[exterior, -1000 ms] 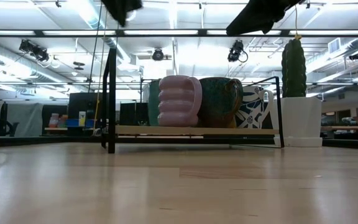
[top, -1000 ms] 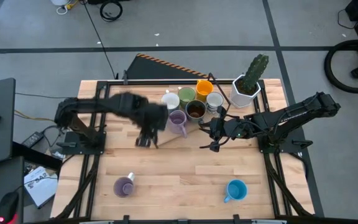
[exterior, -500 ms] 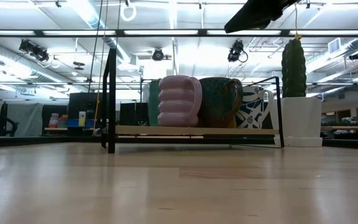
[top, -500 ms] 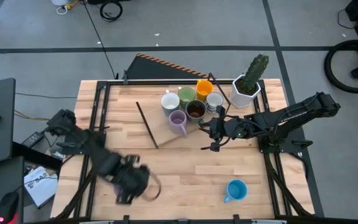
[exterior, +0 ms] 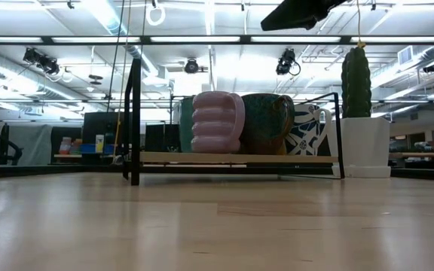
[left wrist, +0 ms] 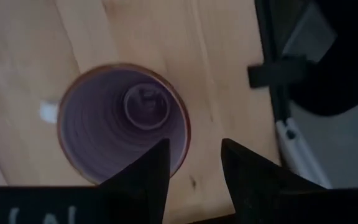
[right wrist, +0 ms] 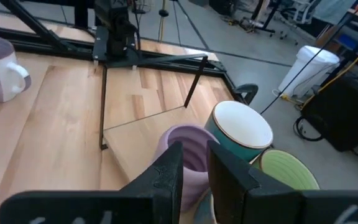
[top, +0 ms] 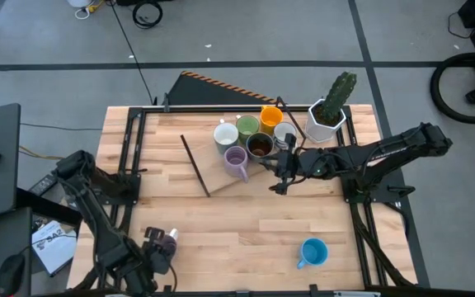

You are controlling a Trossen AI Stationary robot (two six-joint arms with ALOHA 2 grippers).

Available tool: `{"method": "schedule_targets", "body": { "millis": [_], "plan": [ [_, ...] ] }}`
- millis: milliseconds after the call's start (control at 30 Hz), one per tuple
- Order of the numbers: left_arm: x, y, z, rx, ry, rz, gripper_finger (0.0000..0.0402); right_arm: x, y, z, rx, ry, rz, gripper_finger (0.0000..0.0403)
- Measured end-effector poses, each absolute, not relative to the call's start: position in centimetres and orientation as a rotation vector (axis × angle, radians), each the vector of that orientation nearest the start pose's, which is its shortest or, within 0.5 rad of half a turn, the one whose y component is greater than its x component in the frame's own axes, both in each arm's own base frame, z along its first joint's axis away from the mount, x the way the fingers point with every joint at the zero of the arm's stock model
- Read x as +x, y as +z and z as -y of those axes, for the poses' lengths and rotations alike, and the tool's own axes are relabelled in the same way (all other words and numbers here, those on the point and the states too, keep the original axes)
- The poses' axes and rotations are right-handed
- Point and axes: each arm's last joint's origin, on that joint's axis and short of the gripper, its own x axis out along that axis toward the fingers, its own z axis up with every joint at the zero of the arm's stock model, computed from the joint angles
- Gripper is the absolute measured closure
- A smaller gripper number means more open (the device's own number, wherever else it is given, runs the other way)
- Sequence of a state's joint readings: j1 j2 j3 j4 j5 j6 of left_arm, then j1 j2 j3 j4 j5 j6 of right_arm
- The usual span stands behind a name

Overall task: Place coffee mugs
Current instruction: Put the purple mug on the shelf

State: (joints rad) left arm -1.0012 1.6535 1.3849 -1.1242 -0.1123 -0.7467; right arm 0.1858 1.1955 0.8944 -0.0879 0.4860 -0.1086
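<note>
A lilac mug (top: 166,242) stands upright on the table near the near-left corner. My left gripper (top: 152,256) hangs over it, open. In the left wrist view the gripper (left wrist: 194,146) has one finger over the mug's hollow (left wrist: 126,124) and one outside the rim. Several mugs stand on a thin board: white (top: 225,133), green (top: 247,125), orange (top: 270,115), grey-white (top: 284,132), brown (top: 259,146), lilac (top: 236,160). My right gripper (top: 279,176) hovers just right of them, open by a narrow gap (right wrist: 194,149). A blue mug (top: 312,252) stands near right.
A black wire frame (top: 195,165) holds the board; in the low view its post (exterior: 135,120) stands left of the mugs. A white cactus pot (top: 326,116) is at the far right, beside the mugs. Bare wood lies in the table's middle (top: 246,219).
My left arm has swung from beside the mugs on the board down to the near left edge, ending over the lilac mug there. My right gripper has edged slightly toward the far edge and the mug group. No mug has moved.
</note>
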Motion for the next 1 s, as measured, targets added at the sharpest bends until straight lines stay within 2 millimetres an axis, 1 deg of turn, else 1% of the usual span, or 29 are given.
{"method": "schedule_targets", "body": {
  "millis": [200,300,467,600,700,833,900,1000],
  "plan": [
    [16.5,24.8,26.1,0.262,-0.292,-1.376,0.0251,26.1,29.8,-3.0,-0.208,-0.237,-0.382,0.0325],
    [16.4,23.9,25.8,0.310,-0.281,-1.363,0.0251,26.1,29.8,-3.0,-0.204,-0.227,-0.382,0.0325],
    [16.4,22.4,25.7,0.325,-0.310,-1.348,0.0252,26.1,29.8,-3.1,-0.201,-0.212,-0.382,0.0325],
    [16.5,22.0,25.5,0.317,-0.297,-1.351,0.0274,26.1,29.8,-3.1,-0.200,-0.211,-0.383,0.0325],
    [16.9,21.9,25.4,0.322,-0.315,-1.340,0.0309,26.1,29.8,-3.1,-0.200,-0.211,-0.383,0.0325],
    [17.9,22.3,25.4,0.296,-0.357,-1.302,0.0372,26.1,29.8,-3.1,-0.198,-0.211,-0.382,0.0325],
    [18.7,22.9,25.1,0.294,-0.352,-1.284,0.0381,26.1,29.8,-3.1,-0.187,-0.213,-0.381,0.0325],
    [20.0,24.7,24.3,0.281,-0.345,-1.253,0.0380,26.1,29.8,-3.1,-0.181,-0.214,-0.380,0.0325]
  ]
}}
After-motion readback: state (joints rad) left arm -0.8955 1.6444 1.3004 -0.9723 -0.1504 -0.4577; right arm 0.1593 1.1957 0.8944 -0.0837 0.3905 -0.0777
